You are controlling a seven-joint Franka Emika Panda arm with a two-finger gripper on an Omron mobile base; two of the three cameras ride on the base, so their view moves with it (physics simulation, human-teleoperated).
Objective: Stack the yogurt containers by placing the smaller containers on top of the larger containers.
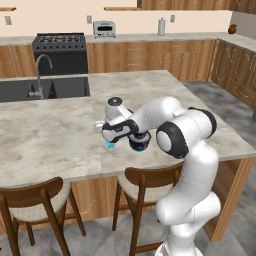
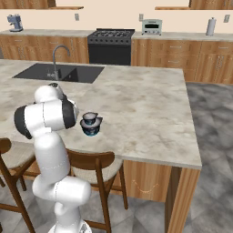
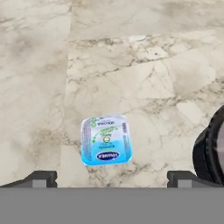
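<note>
The gripper [image 3: 111,178], jaws standing wide and holding nothing, is hovering over the tiny light-blue cup [image 3: 106,140] lying on the island counter [image 3: 131,65] just beside the stacked dark tubs [image 2: 91,124], which a careless descent risks nudging.

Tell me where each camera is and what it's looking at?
Left base view: behind the arm on its left, looking forward and down at the counter; the white arm rises at lower right, over the dark tubs.
Right base view: behind on the right; the arm rises at lower left, beside the stacked tubs.
Hand view: on the hand, looking down at the tiny blue cup above the open gripper.
Both base views share the counter, tubs and sink.
</note>
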